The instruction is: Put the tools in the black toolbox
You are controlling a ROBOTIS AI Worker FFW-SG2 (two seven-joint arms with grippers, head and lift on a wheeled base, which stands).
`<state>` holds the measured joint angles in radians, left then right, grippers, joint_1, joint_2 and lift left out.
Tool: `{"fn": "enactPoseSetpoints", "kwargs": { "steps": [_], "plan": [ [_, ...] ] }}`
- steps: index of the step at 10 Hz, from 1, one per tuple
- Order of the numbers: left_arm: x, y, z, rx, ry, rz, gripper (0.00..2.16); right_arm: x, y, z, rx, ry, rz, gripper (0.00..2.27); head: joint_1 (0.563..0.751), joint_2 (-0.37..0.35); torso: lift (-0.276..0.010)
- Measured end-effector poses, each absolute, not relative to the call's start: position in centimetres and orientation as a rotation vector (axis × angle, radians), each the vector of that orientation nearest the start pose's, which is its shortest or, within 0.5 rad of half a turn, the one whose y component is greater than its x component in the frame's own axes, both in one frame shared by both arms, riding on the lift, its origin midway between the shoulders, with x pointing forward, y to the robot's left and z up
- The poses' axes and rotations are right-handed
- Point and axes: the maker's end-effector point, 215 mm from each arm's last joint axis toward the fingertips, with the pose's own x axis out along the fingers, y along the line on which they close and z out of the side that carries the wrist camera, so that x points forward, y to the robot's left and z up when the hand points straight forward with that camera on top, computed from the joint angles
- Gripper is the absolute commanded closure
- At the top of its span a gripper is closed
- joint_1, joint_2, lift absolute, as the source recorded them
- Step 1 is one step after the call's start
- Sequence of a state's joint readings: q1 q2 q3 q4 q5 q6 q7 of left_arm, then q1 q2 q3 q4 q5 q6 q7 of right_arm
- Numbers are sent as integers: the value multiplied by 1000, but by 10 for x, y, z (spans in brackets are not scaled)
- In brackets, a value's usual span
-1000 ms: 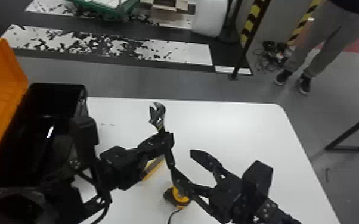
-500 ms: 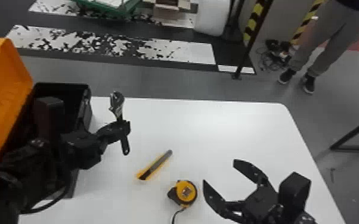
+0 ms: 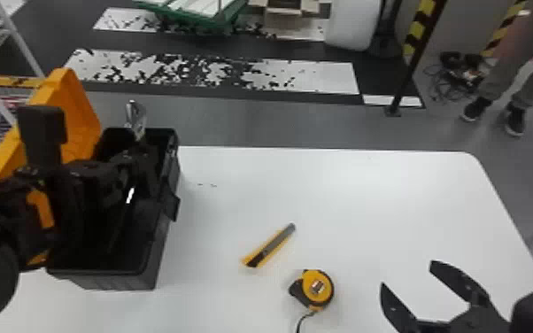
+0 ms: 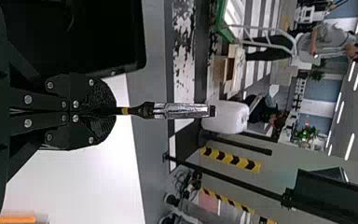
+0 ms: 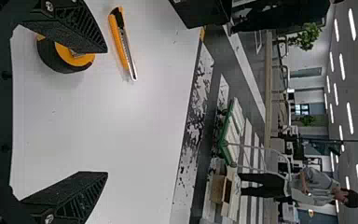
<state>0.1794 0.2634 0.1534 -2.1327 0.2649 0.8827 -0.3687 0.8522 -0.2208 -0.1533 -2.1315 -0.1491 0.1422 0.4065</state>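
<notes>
Left gripper [image 3: 139, 148] pinches an adjustable wrench [image 3: 136, 117] at the open black toolbox [image 3: 117, 281].
The wrench's handle is mostly hidden between the closed-in fingers, its head sticking out past their tips; the left arm covers part of the toolbox, whose dark inside is too murky to tell contents. The right gripper [image 3: 407, 275], its arm cut off by the head view's edge, stands wide apart near the tape measure [image 3: 318, 287]; the utility knife [image 3: 272, 243] lies between tape measure and toolbox.

Open black toolbox [image 3: 155, 265], utility knife [image 3: 271, 245], tape measure [image 3: 316, 288]
</notes>
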Motion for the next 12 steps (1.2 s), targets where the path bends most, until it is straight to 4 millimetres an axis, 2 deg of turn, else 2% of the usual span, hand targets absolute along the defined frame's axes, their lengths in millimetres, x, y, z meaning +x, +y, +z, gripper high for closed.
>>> {"fn": "enactPoseSetpoints", "kwargs": {
  "steps": [1,2,4,5,6,7,10,12],
  "plan": [
    [502,267,-360,-9,480,-315,2138,299,-242,-453,-27,427,384,83,695,30,-39],
    [507,284,-365,34,495,-273,2138,299,-245,-453,-22,421,376,83,695,53,-39],
    [505,301,-392,59,548,-227,2088,299,-246,-452,-15,415,370,83,695,74,-39],
    [504,302,-403,48,564,-216,1595,299,-246,-452,-13,415,369,83,695,80,-39],
    [503,301,-407,42,565,-208,714,299,-247,-452,-12,414,367,83,695,79,-39],
    [504,298,-406,36,552,-208,70,299,-248,-452,-10,413,365,83,695,73,-39],
    [493,293,-409,16,542,-181,60,297,-251,-455,0,420,355,83,695,63,-39],
    [478,281,-399,-9,462,-174,66,297,-250,-457,3,421,356,83,695,48,-39]
  ]
}}
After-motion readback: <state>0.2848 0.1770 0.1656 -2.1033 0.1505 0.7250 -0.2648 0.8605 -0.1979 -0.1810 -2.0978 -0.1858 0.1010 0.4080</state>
